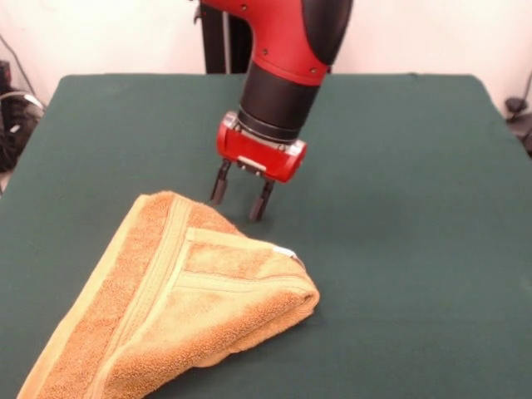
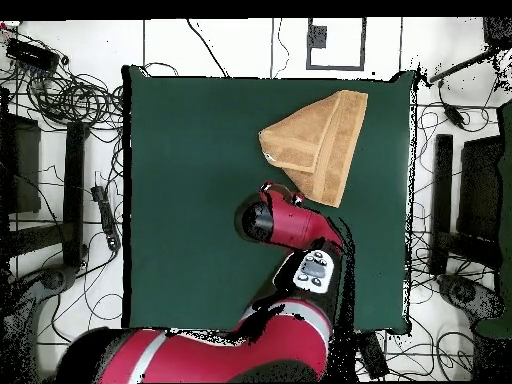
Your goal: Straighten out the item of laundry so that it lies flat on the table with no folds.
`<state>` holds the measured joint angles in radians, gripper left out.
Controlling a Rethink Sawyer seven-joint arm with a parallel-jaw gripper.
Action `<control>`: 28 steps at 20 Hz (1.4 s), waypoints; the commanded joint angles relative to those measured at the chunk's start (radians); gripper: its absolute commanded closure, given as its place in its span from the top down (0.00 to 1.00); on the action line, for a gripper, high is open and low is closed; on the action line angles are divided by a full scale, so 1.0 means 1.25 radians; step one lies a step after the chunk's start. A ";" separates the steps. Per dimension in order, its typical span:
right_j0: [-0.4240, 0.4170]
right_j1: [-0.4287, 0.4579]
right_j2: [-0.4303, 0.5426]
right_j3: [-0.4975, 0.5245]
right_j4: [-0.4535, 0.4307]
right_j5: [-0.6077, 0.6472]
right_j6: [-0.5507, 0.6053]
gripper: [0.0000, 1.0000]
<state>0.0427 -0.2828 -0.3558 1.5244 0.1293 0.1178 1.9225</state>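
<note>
The item of laundry (image 1: 179, 299) is a golden-orange towel folded over into a rough triangle, with paler woven bands crossing on top and a small white tag at its right corner. It lies on the dark green table (image 1: 399, 208) at the front left, and shows as the towel (image 2: 315, 145) near the table's (image 2: 190, 180) top right in the overhead view. My gripper (image 1: 240, 199) hangs just behind the towel's far corner, open, two dark fingers (image 1: 219, 184) apart with nothing between them. From above, the red arm (image 2: 285, 218) covers the gripper.
Cables and dark equipment (image 2: 60, 90) lie on the floor around the table. The table's edge (image 1: 249, 76) runs along the back, in front of the robot's black pedestal (image 1: 224, 37).
</note>
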 commanded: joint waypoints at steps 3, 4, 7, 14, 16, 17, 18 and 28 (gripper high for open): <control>0.051 0.115 -0.040 -0.124 -0.046 0.127 0.029 1.00; 0.047 0.126 -0.043 -0.138 -0.050 0.120 0.030 1.00; 0.038 0.153 -0.046 -0.172 -0.064 0.112 0.031 1.00; -0.014 0.140 0.018 -0.178 -0.101 0.104 0.006 1.00; -0.023 0.140 0.025 -0.180 -0.112 0.106 0.005 1.00; -0.025 0.141 0.027 -0.182 -0.117 0.104 0.006 1.00; -0.028 0.144 0.029 -0.187 -0.121 0.102 0.006 1.00; -0.110 0.113 0.140 -0.166 -0.186 0.130 -0.062 0.00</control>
<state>0.0007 -0.2005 -0.3632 1.3361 -0.0388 0.1965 1.9225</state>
